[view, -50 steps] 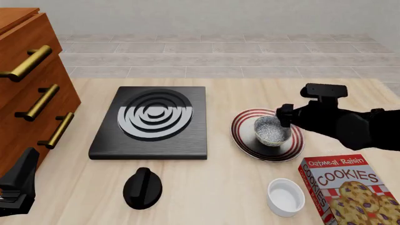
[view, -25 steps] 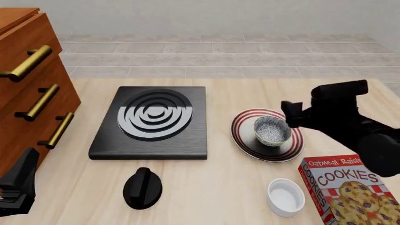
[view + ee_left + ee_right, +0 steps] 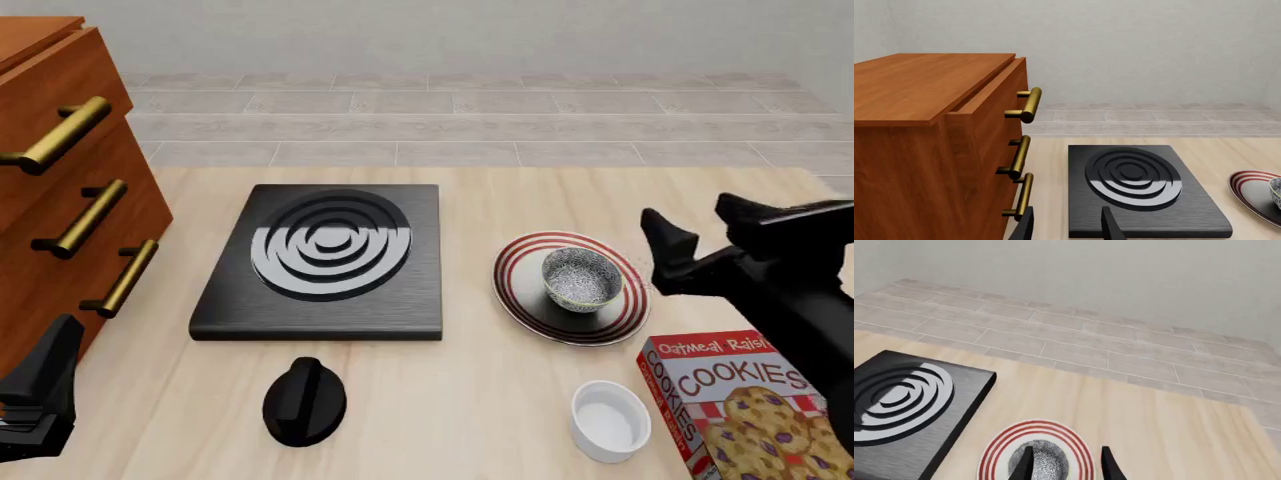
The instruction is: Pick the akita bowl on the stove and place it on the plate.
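Note:
The akita bowl, speckled grey inside, sits upright on the red-ringed plate, right of the black stove. My right gripper hangs open to the right of the bowl and above it, touching nothing. Its wrist view looks down past the fingers at the bowl on the plate, with the stove off to one side. My left gripper is open and empty at the table's near left corner, facing the stove.
A wooden drawer cabinet with brass handles stands at the left. A black knob lies in front of the stove. A small white bowl and a cookie box sit at the near right.
My right gripper has let go of the akita bowl and drawn back up and to the right. The bowl stays on the plate. The left arm has not moved.

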You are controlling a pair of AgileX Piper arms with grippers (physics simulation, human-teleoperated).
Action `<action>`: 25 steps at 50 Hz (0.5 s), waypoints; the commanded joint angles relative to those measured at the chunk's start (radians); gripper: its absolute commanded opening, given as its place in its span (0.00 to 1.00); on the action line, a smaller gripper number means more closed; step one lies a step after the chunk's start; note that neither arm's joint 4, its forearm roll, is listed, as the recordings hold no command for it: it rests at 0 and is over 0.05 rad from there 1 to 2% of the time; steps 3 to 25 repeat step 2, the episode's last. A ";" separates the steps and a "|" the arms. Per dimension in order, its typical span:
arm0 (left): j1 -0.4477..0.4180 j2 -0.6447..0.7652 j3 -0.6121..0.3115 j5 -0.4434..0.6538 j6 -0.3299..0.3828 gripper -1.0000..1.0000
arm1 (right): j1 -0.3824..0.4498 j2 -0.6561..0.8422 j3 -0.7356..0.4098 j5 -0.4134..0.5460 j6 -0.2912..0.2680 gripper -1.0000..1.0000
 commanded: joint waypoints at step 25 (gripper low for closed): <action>0.000 0.000 0.000 0.000 0.000 1.00 | -0.019 0.004 0.099 -0.164 -0.120 1.00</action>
